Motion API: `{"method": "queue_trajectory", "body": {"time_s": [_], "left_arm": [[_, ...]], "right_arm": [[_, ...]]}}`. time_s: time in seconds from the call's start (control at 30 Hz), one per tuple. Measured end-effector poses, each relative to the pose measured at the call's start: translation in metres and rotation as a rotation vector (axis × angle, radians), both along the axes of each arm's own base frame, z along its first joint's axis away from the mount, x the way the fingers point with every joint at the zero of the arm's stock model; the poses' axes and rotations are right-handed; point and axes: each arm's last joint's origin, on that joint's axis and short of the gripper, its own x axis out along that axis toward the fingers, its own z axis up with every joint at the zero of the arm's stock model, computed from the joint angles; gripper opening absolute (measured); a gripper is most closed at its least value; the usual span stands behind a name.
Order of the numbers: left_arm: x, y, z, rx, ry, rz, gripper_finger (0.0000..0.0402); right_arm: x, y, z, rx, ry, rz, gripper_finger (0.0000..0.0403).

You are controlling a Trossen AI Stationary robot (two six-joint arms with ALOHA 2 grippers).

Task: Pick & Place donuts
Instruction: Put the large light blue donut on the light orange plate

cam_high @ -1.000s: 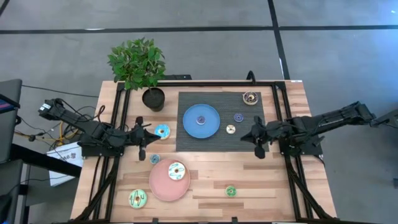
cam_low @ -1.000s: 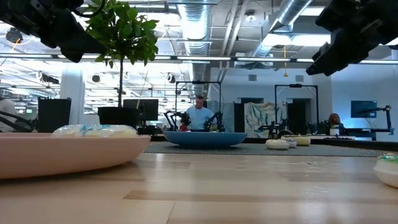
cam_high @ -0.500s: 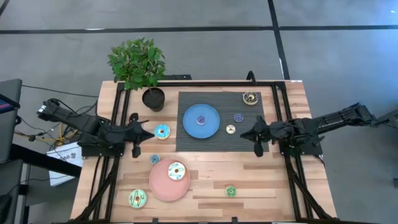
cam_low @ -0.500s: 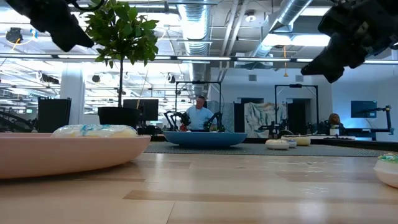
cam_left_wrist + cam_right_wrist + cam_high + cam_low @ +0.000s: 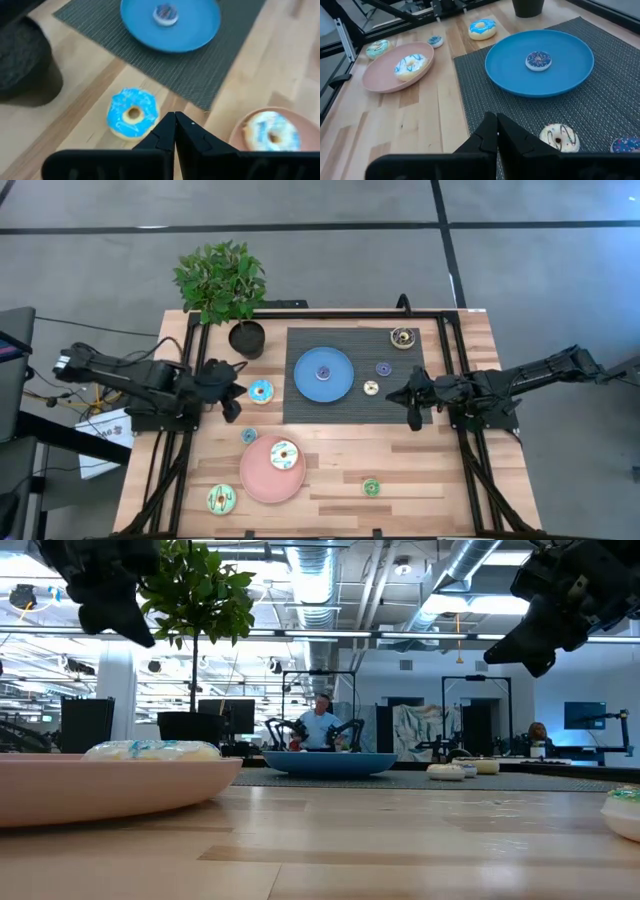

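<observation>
Both grippers are shut and hover clear of the table. My left gripper (image 5: 232, 402) (image 5: 175, 123) is just left of the light blue donut (image 5: 261, 391) (image 5: 132, 113), which lies flat on the wood. My right gripper (image 5: 412, 402) (image 5: 496, 123) is at the mat's right edge, near the cream mini (image 5: 371, 388) (image 5: 560, 137). The purple mini (image 5: 323, 373) (image 5: 538, 60) lies on the blue plate (image 5: 340, 383). The white donut (image 5: 284, 455) (image 5: 410, 65) lies on the pink plate (image 5: 258, 478). Flat on the table are the green donut (image 5: 221, 499), dark brown donut (image 5: 402, 337), blue minis (image 5: 248, 436) (image 5: 383, 368) and green mini (image 5: 371, 487).
A potted plant (image 5: 246, 338) stands at the mat's far left corner, close to my left arm. The dark ribbed mat (image 5: 400, 410) lies under the blue plate. Black frame rails (image 5: 455, 360) run along both table sides. A person sits far behind the table (image 5: 320, 725).
My left gripper has turned about its wrist, staying close to the light blue donut. No donut has moved.
</observation>
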Motion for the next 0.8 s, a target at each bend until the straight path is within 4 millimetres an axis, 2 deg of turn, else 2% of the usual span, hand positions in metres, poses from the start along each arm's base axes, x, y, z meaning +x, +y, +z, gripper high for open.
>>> {"method": "queue_trajectory", "body": {"time_s": [0.13,0.27,0.37,0.53,0.63,0.8], "left_arm": [[0.008,0.000,-0.007,-0.076,0.051,0.004,0.0026],[0.013,-0.001,-0.015,-0.212,0.125,0.004,0.0066],[0.011,0.000,-0.023,-0.292,0.221,0.065,0.0103],[0.007,0.002,-0.033,-0.327,0.354,0.195,0.0153],[0.003,0.002,-0.036,-0.343,0.396,0.256,0.0169],[-0.003,0.001,-0.037,-0.405,0.413,0.402,0.0170]], "right_arm": [[0.000,0.001,0.000,0.000,0.000,0.004,0.0000],[0.000,0.001,-0.001,-0.001,0.008,0.005,0.0000],[-0.001,0.000,-0.002,-0.004,0.026,0.005,0.0000],[-0.003,0.000,-0.005,-0.010,0.053,0.006,0.0000],[-0.003,0.000,-0.005,-0.015,0.063,0.009,0.0000],[-0.003,0.000,-0.006,-0.029,0.070,0.016,0.0000]]}}
